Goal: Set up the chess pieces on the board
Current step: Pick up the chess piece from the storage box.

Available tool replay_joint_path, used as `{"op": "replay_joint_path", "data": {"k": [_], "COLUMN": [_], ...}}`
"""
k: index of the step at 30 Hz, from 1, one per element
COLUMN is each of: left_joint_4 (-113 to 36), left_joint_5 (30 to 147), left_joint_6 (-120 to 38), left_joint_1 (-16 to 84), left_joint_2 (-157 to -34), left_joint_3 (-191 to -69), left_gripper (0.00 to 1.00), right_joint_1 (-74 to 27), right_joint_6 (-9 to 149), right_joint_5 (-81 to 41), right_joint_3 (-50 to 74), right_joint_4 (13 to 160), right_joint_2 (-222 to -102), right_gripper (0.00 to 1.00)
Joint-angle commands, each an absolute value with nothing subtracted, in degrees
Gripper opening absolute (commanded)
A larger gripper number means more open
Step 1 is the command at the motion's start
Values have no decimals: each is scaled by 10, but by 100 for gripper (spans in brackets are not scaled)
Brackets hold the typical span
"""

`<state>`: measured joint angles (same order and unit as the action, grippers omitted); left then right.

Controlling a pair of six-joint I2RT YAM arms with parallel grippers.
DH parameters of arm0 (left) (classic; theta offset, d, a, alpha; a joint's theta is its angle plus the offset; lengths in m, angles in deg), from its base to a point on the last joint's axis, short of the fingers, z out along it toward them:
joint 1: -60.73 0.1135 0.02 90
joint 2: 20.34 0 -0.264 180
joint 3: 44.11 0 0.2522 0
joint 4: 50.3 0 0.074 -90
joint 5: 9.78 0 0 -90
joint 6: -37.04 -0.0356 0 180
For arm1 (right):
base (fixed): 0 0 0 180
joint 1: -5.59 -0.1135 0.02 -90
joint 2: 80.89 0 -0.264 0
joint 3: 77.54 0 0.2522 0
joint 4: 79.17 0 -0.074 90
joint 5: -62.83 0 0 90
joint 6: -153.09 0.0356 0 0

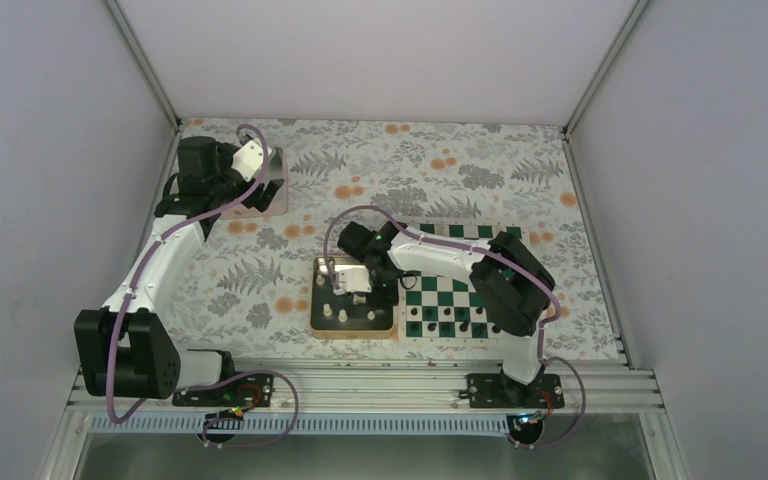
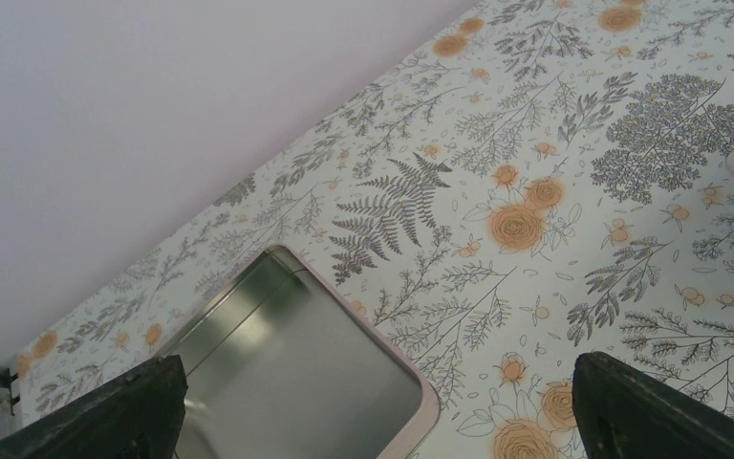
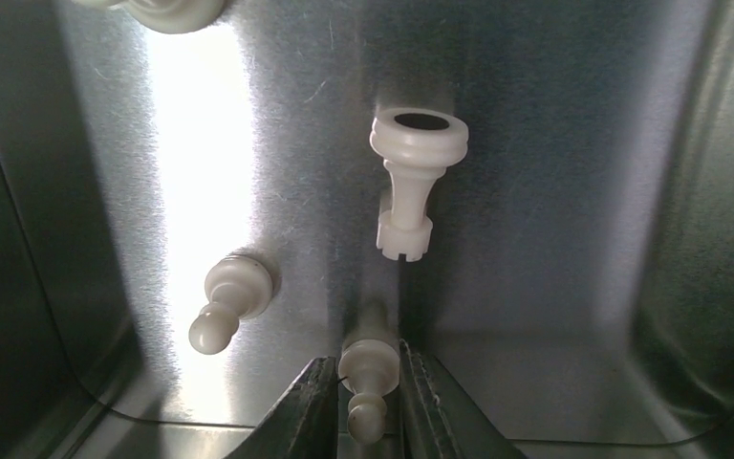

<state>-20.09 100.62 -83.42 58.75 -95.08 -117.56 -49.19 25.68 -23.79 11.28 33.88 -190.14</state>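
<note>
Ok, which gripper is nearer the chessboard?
Right. The right gripper is in the gold-rimmed tray beside the chessboard, closed on a white pawn; the left gripper hovers over the far-left tin.

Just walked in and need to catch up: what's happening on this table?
The right fingers are down in the gold-rimmed tray, closed around a white pawn. A second pawn and a rook sit nearby in the tray. The chessboard beside the tray shows black pieces along its near edge. The left fingers hang open above a silver tray at the far left.
</note>
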Motion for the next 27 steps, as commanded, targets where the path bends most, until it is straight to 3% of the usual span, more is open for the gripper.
{"op": "replay_joint_path", "data": {"k": [1,6,18,27], "left_joint_4": [-201,-200,-200,-200], "left_joint_5": [1015,1013,1011,1012], "left_joint_6": [-838,-839,-838,-838], "left_joint_1": [589,589,589,589], "left_joint_2": [-951,-950,-947,-946], "left_joint_3": [-1181,-1180,-1182,-1181], "left_gripper": [100,100,100,100], "right_joint_1": [-498,-498,-462,-230], "right_joint_6": [257,254,253,199], "right_joint_5": [-251,-250,-247,-258], "right_joint_3": [117,123,205,229], "right_joint_4": [334,337,272,243], "right_joint_2": [-1914,-1904,-1819,-1736], "right_gripper": [18,10,7,7]}}
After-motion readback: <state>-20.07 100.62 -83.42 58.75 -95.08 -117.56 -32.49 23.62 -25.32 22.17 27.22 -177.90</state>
